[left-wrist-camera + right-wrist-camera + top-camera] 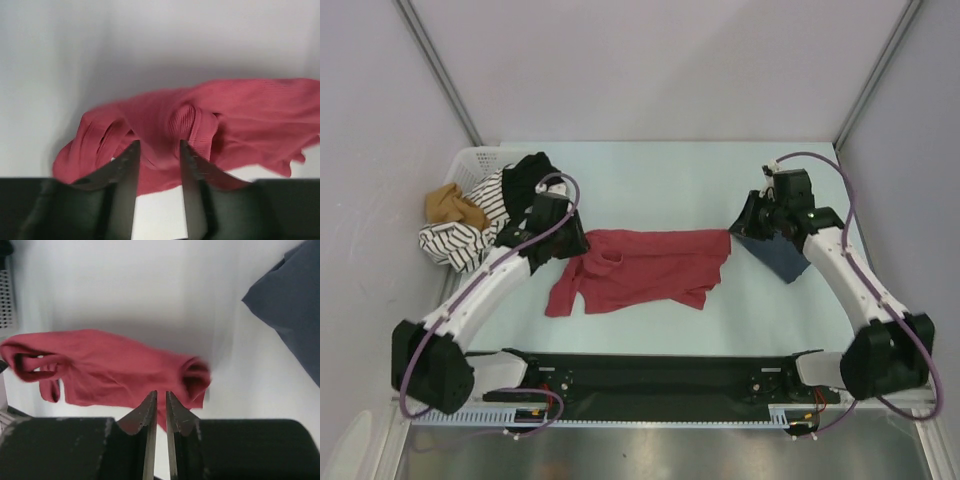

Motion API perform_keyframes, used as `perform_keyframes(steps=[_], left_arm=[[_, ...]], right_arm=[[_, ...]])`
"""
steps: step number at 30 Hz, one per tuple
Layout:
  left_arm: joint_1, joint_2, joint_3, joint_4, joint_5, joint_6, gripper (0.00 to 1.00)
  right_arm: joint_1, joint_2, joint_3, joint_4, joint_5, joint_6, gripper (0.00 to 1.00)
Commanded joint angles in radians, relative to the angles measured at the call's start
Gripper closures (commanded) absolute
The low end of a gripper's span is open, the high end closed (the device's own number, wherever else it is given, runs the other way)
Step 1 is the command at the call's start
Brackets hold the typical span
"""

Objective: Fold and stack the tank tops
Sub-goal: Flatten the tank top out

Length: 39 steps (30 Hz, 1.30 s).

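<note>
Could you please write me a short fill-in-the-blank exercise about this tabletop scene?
The spread-out tank top at mid-table is ___ in colour.
The blue-grey tank top lies by the ___ end effector.
At the basket lies a black-and-white ___ garment.
Missing words: red; right; striped.

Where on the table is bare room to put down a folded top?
Free: the far strip of table between the basket and the right arm, behind the red tank top; the near strip between it and the arms' bases. Crowded: the far left corner, where clothes spill from the basket.
</note>
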Motion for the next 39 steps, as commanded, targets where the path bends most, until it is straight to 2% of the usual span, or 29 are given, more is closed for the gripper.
perform_keyframes(steps=[1, 2, 3, 4, 6, 8, 10, 12, 13, 17, 21, 24, 29, 32, 35, 39], left_arm=[[0.041, 0.104, 0.011, 0.151, -0.001, -0.02, 0.55], [0.067, 0.14, 0.028, 0.17, -0.015, -0.051, 0.48], [0.079, 0.212, 0.05, 0.185, -0.022, -0.059, 0.47], [0.09, 0.248, 0.109, 0.198, -0.022, -0.062, 0.46], [0.101, 0.332, 0.175, 0.199, -0.041, -0.062, 0.46], [0.102, 0.383, 0.292, 0.149, -0.017, -0.033, 0.44], [0.095, 0.411, 0.343, 0.117, 0.024, -0.008, 0.41], [0.053, 0.385, 0.326, 0.119, 0.032, 0.018, 0.39], [0.035, 0.369, 0.285, 0.124, 0.024, 0.022, 0.38], [-0.057, 0.299, 0.154, 0.167, 0.04, 0.009, 0.37], [-0.116, 0.233, 0.082, 0.176, 0.04, -0.004, 0.36], [-0.136, 0.193, 0.073, 0.167, 0.029, -0.004, 0.34], [-0.148, 0.174, 0.079, 0.147, 0.027, 0.007, 0.3], [-0.149, 0.2, 0.087, 0.147, 0.027, 0.019, 0.3], [-0.148, 0.292, 0.111, 0.127, 0.023, 0.025, 0.27], [-0.146, 0.371, 0.148, 0.104, 0.02, 0.022, 0.26]], right_arm=[[-0.064, 0.155, -0.03, 0.199, -0.169, 0.037, 0.82], [-0.073, 0.194, -0.024, 0.221, -0.171, 0.052, 0.83], [-0.084, 0.234, -0.015, 0.249, -0.179, 0.063, 0.85], [-0.092, 0.263, -0.012, 0.281, -0.214, 0.075, 0.91], [-0.118, 0.338, 0.005, 0.361, -0.242, 0.119, 0.92], [-0.127, 0.392, 0.028, 0.367, -0.291, 0.132, 0.8], [-0.123, 0.389, 0.043, 0.333, -0.28, 0.1, 0.62], [-0.101, 0.351, 0.03, 0.284, -0.217, 0.048, 0.57], [-0.093, 0.339, 0.004, 0.252, -0.152, 0.032, 0.54], [-0.067, 0.285, -0.073, 0.217, -0.061, -0.014, 0.48], [-0.03, 0.245, -0.125, 0.2, 0.047, -0.043, 0.49], [-0.007, 0.251, -0.135, 0.198, 0.09, -0.057, 0.56], [0.022, 0.308, -0.129, 0.233, 0.143, -0.058, 0.52], [0.034, 0.355, -0.103, 0.252, 0.168, -0.054, 0.52], [0.048, 0.409, -0.067, 0.238, 0.172, -0.055, 0.51], [0.055, 0.415, -0.062, 0.234, 0.171, -0.061, 0.52]])
